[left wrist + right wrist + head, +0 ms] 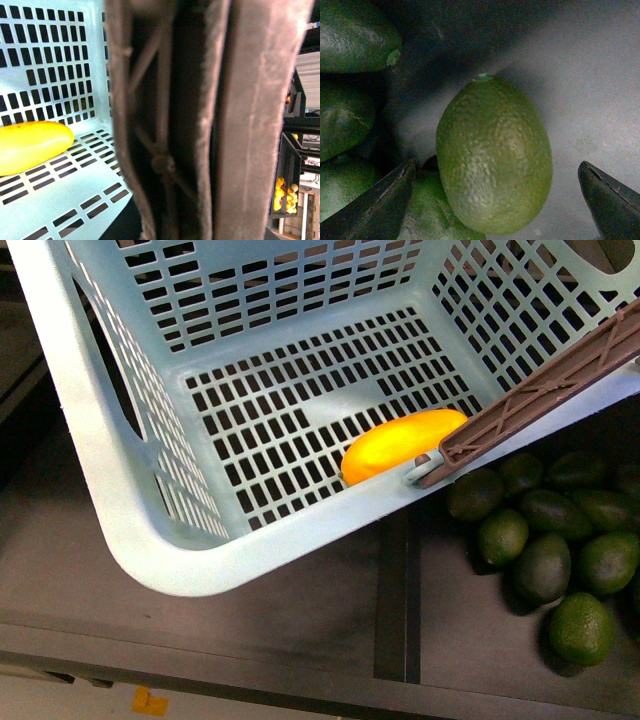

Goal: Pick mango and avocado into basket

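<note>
From the front, the mango (400, 443) lies in the basket (250, 550) against its near wall, a heap of avocados (545, 540) just outside. The left wrist camera sees the brown handle (160, 160) close up with the mango beyond; the left gripper's state cannot be told. The right gripper (497, 162) gapes wide, holding nothing, one avocado (495, 155) between its fingers (380, 205), touching neither.

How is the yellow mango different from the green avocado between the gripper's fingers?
The mango is bright yellow-orange; the avocado is dull green. The mango's skin looks smooth, the avocado's pebbly. The mango lies inside the basket; the avocado lies outside on the shelf, between the open right gripper's fingers, not touched by them. Both are oval fruits.
</note>
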